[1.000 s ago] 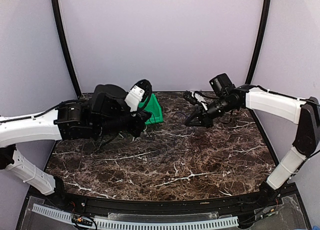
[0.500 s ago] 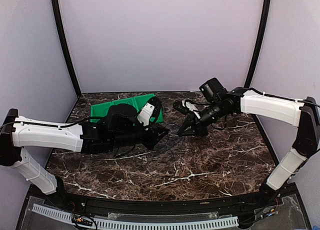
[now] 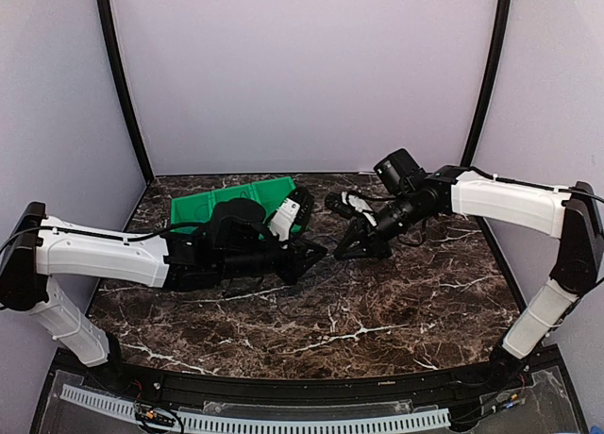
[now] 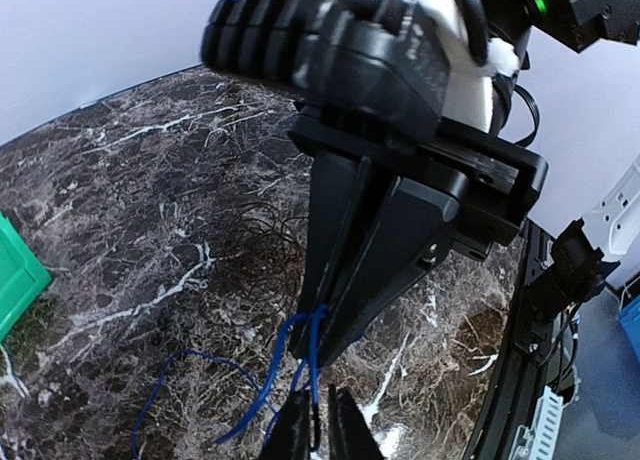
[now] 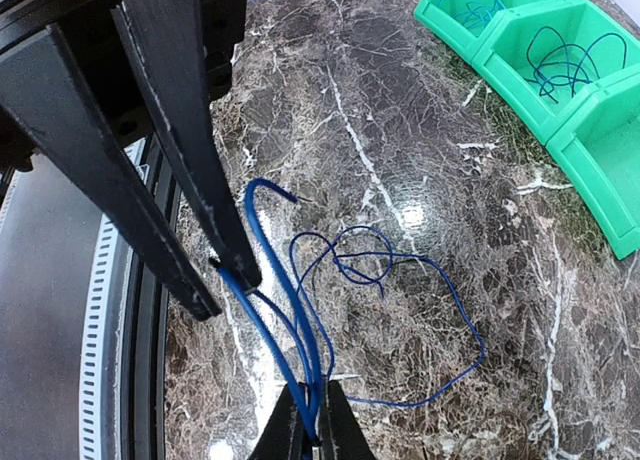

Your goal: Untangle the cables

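Right wrist view puts you at the centre of the worktop (image 5: 400, 110). Your right claw (image 5: 305, 435) is pinched together on several strands of the blue cable (image 5: 300, 330). The left claw (image 4: 315, 430) is closing on the same cable just beside it, tip almost to tip. The rest of the blue cable trails in loose loops across the marble. The black cable (image 4: 265, 225) lies as a faint bunch of loops on the worktop beyond the claws.

To do this step well, draw the two claws apart slowly and low over the worktop. Watch the crossing loops in the slack. If they start to cinch into a knot, stop and regrip nearer the crossing rather than pulling harder. Steer away from the black bunch so it isn't dragged along.

At the far edge, the green bin (image 5: 497, 42) has thin cords (image 5: 560, 60) in two compartments. You can see none in the visible part of the third.
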`<state>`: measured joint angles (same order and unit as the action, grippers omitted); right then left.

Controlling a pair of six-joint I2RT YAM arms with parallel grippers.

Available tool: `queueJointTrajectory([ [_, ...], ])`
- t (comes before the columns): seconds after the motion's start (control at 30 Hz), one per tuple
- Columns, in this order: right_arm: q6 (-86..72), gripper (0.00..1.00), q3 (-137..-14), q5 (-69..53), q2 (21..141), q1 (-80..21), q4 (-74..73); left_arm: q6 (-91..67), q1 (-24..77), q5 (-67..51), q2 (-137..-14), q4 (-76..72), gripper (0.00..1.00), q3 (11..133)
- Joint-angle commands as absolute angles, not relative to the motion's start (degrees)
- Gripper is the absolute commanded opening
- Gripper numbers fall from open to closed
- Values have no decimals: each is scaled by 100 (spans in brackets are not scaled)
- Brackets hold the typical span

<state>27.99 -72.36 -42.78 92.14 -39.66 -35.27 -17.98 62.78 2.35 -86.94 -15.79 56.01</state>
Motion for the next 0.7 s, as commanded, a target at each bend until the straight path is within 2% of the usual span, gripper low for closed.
queueJointTrajectory([
  [0.0, 2775, 10, -7314, -4272, 9144, -4025, -3531, -1786, 6200, 171, -8707, -1679, 3, 5750],
  [0.03, 2788, 13, -7316, -4272, 9129, -4025, -3558, -1794, 6186, 187, -8696, -1670, 0, 5753],
  [0.23, 3008, 50, -7113, -4043, 8794, -3915, -3742, -1608, 6013, 780, -8206, -1256, 0, 5846],
  [0.33, 3029, 64, -6864, -4065, 8476, -3655, -3708, -1405, 5810, 1169, -7831, -798, 0, 6097],
  [0.43, 2993, 70, -6651, -4154, 8218, -3341, -3724, -1231, 5509, 1452, -7628, -341, 0, 6419],
  [0.67, 2865, 72, -5643, -4436, 7834, -2802, -3159, -538, 4966, 2135, -7604, 493, 0, 8035],
])
